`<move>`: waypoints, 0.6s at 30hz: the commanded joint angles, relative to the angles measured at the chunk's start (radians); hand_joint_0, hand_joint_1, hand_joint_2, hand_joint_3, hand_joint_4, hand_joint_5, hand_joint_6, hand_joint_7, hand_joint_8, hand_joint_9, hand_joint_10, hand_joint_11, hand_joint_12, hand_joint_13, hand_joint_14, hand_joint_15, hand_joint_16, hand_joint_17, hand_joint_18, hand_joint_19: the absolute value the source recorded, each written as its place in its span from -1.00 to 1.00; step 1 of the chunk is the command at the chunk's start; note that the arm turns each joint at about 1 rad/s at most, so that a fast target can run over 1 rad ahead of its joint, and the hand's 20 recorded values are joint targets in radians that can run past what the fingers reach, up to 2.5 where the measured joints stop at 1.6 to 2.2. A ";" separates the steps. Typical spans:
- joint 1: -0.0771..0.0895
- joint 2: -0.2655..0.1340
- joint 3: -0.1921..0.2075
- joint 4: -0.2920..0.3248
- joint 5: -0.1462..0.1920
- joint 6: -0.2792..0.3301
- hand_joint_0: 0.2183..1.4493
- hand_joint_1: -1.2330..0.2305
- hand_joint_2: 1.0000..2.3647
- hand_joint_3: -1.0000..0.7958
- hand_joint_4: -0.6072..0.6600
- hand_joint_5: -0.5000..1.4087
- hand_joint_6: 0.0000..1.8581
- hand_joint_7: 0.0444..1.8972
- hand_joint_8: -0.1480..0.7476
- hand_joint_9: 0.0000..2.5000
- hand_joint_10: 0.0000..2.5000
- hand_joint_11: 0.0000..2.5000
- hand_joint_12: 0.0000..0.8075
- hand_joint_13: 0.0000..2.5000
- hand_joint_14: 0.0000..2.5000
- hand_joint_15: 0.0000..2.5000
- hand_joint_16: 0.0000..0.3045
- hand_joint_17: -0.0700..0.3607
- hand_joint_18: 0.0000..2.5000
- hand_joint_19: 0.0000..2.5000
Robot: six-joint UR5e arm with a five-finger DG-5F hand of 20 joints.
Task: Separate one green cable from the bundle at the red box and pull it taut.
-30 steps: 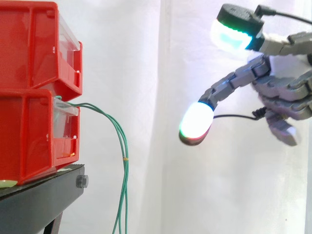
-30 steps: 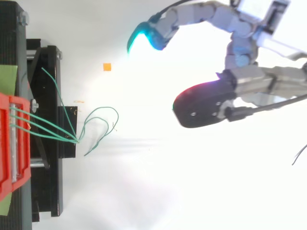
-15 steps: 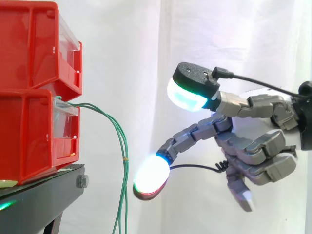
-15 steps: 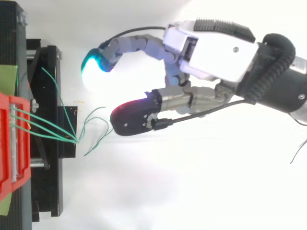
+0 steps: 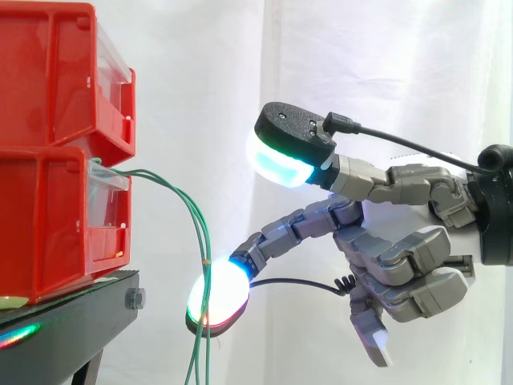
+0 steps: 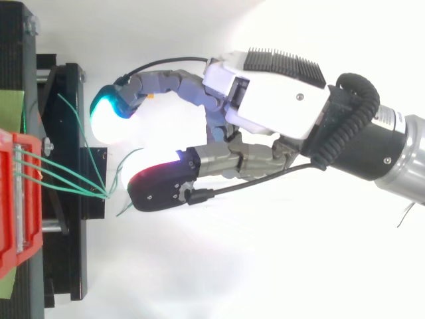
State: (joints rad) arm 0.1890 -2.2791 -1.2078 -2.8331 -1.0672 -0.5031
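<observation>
Several green cables (image 5: pixel 203 249) leave the lower red bin (image 5: pixel 48 224) and hang past the bench (image 5: pixel 72 309) edge. Your hand (image 5: pixel 393 257) sits right of them, grasping nothing: two glowing pads (image 5: pixel 218 293) spread wide, the lower one at the bundle, contact unclear.

Red bins (image 5: pixel 48 216) and black stand (image 5: pixel 72 321) wall the left; right of the green cables (image 5: pixel 206 255) lies open.

The hand (image 5: pixel 401 261) is advancing toward the green cables (image 5: pixel 205 253) and sinking lower. Its lower glowing fingertip (image 5: pixel 218 295) is now reaching them, possibly touching one.
</observation>
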 commanded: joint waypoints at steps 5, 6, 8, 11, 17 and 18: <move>0.023 0.001 0.007 0.003 0.033 0.005 -0.80 0.29 -1.00 -0.44 0.30 -0.51 -0.46 -0.25 -0.18 1.00 -0.87 0.62 0.08 0.82 -0.98 0.00 -0.43 0.23 1.00 -0.65; 0.027 0.000 0.011 0.001 0.046 0.011 -0.80 0.28 -1.00 -0.44 0.31 -0.51 -0.46 -0.25 -0.18 1.00 -0.86 0.61 0.08 0.82 -0.98 0.00 -0.44 0.22 1.00 -0.66; 0.030 0.001 0.014 0.001 0.050 0.017 -0.80 0.28 -1.00 -0.44 0.29 -0.51 -0.46 -0.24 -0.18 1.00 -0.85 0.61 0.09 0.82 -0.98 0.01 -0.44 0.22 1.00 -0.66; 0.044 0.000 0.014 0.001 0.070 0.032 -0.80 0.27 -1.00 -0.44 0.30 -0.51 -0.46 -0.24 -0.19 1.00 -0.84 0.62 0.07 0.82 -0.98 0.01 -0.44 0.22 1.00 -0.65; 0.066 0.001 0.024 0.000 0.104 0.051 -0.80 0.27 -1.00 -0.44 0.28 -0.50 -0.46 -0.22 -0.18 1.00 -0.84 0.61 0.07 0.82 -0.98 0.00 -0.43 0.23 1.00 -0.66; 0.069 0.000 0.027 0.000 0.108 0.052 -0.80 0.27 -1.00 -0.44 0.29 -0.50 -0.46 -0.22 -0.18 1.00 -0.85 0.61 0.08 0.82 -0.98 0.00 -0.43 0.23 1.00 -0.66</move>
State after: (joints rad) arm 0.2475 -2.2789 -1.1882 -2.8327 -0.9743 -0.4590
